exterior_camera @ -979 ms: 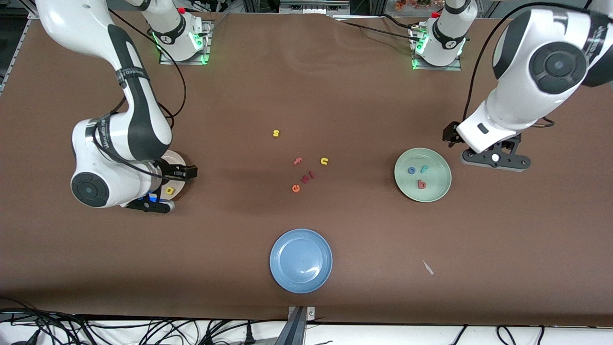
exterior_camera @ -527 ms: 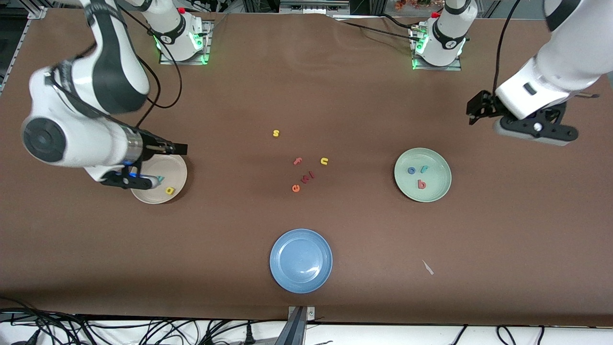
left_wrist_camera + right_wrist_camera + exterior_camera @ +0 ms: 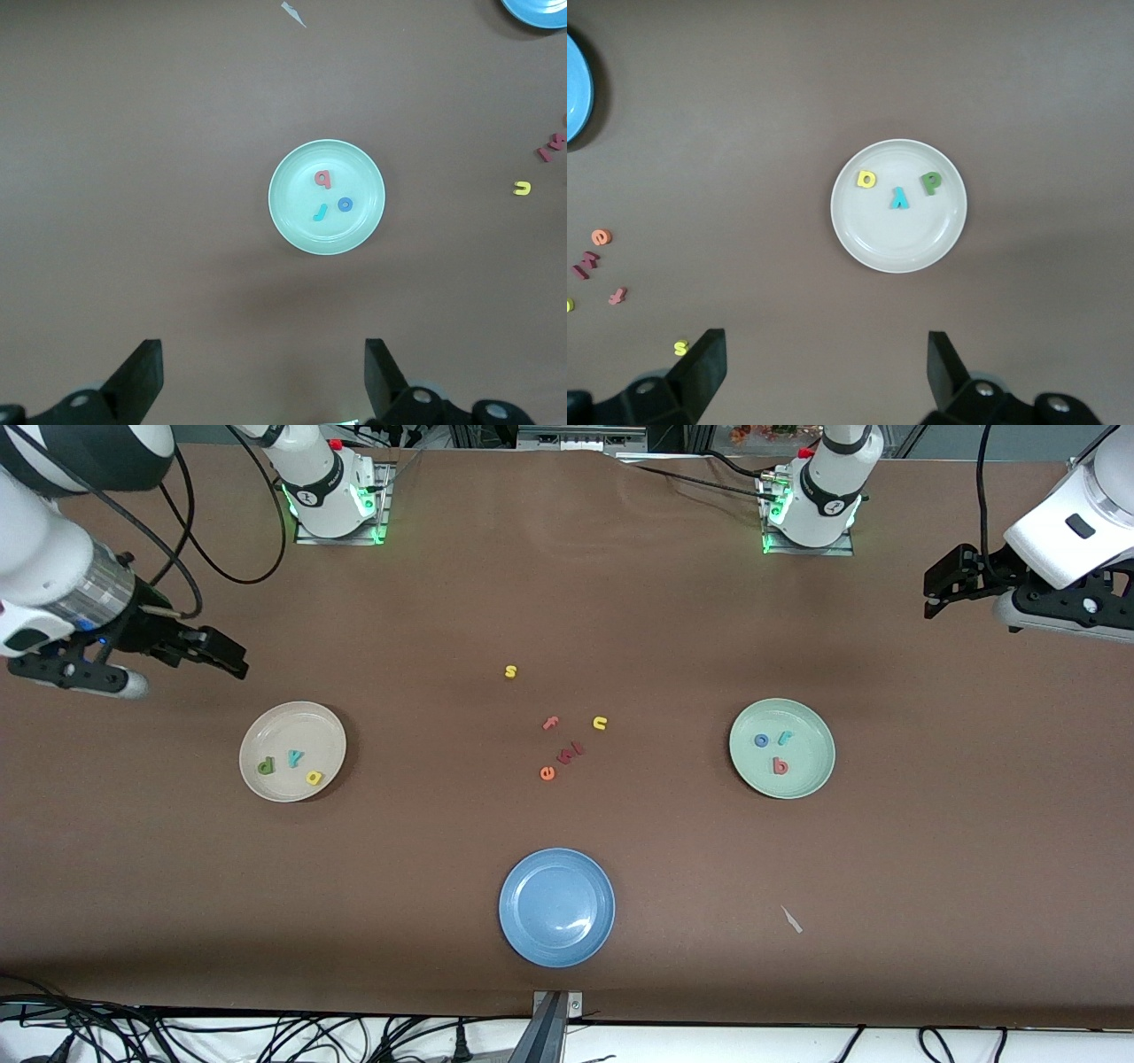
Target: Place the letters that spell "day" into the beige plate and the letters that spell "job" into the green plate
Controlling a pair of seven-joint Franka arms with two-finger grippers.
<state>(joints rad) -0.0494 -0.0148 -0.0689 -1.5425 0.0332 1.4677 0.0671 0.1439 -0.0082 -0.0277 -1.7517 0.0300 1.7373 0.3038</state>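
The beige plate (image 3: 306, 731) holds the green d (image 3: 265, 766), teal y (image 3: 295, 758) and yellow a (image 3: 314, 778). In the right wrist view the same plate (image 3: 895, 239) and its three letters show below. The green plate (image 3: 811, 753) holds the blue o (image 3: 761, 740), teal r (image 3: 784, 737) and red b (image 3: 780, 766); the left wrist view also shows this plate (image 3: 297, 190). My right gripper (image 3: 226, 657) (image 3: 827, 367) hangs open and empty, up over bare table at its arm's end. My left gripper (image 3: 939, 589) (image 3: 263, 372) is likewise open, empty and raised at its own end.
Loose letters lie mid-table: yellow s (image 3: 510, 671), pink f (image 3: 550, 723), yellow u (image 3: 600, 723), orange e (image 3: 547, 773) and dark red pieces (image 3: 571, 753). A blue plate (image 3: 532, 886) sits nearer the front camera. A paper scrap (image 3: 791, 919) lies toward the left arm's end.
Both arms have lifted and drawn away from their plates toward the table's ends. The right arm no longer covers the beige plate, so the d and y now show.
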